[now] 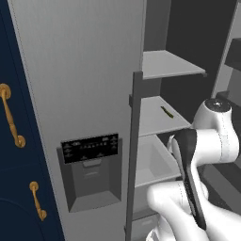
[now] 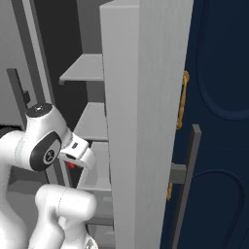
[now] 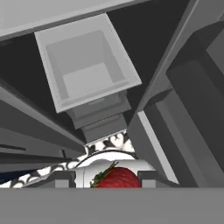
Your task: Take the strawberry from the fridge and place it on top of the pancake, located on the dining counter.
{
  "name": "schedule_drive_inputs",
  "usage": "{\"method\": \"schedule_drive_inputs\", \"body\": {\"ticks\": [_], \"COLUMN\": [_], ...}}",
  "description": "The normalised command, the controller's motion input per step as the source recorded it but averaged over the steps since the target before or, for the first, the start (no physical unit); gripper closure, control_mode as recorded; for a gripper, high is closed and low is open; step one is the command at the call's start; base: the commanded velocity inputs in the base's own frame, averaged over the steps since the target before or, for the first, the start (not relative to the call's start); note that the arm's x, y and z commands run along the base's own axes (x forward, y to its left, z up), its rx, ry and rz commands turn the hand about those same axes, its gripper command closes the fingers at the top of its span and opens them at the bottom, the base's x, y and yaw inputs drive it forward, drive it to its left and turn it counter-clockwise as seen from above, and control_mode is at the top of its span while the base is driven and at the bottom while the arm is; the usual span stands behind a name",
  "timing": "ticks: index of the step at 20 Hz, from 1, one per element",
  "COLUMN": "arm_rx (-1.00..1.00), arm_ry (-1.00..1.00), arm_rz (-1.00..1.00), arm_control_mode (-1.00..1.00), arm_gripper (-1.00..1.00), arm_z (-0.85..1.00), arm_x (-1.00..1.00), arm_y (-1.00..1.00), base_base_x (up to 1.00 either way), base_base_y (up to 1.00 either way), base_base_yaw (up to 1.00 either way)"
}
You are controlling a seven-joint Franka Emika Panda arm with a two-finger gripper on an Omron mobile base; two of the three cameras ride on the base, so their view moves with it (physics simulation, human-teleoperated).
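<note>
The strawberry [image 3: 117,178], bright red with a green leaf cap, sits between my gripper's [image 3: 111,180] two fingertips [image 3: 65,179], and the gripper is shut on it. In the right base view the strawberry [image 2: 71,165] shows as a red spot under the hand of my gripper [image 2: 73,161], which is low in front of the open fridge [image 2: 141,97] compartment. The fridge [image 1: 80,94] is grey, its left door closed with a black dispenser panel [image 1: 90,147]. The pancake and the dining counter are out of view.
Pale grey shelves [image 1: 164,66] and a white drawer bin [image 3: 85,65] fill the open compartment. A thin olive stick [image 1: 166,111] lies on the middle shelf. The open fridge door's edge [image 2: 146,160] stands close on the right. Navy cabinets with brass handles [image 1: 10,117] flank the fridge.
</note>
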Motion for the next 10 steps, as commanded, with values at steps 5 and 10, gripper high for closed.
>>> {"method": "schedule_drive_inputs", "body": {"ticks": [5, 10], "arm_rx": [0.0, 0.0], "arm_ry": [0.01, 0.0], "arm_rz": [0.0, 0.0], "arm_control_mode": [-1.0, -1.0], "arm_gripper": [1.0, 1.0], "arm_z": [-0.1, 0.0], "arm_x": [-0.01, -0.04], "arm_y": [0.0, 0.0], "base_base_x": [0.0, 0.0], "base_base_y": [0.0, 0.0], "base_base_yaw": [0.0, 0.0]}}
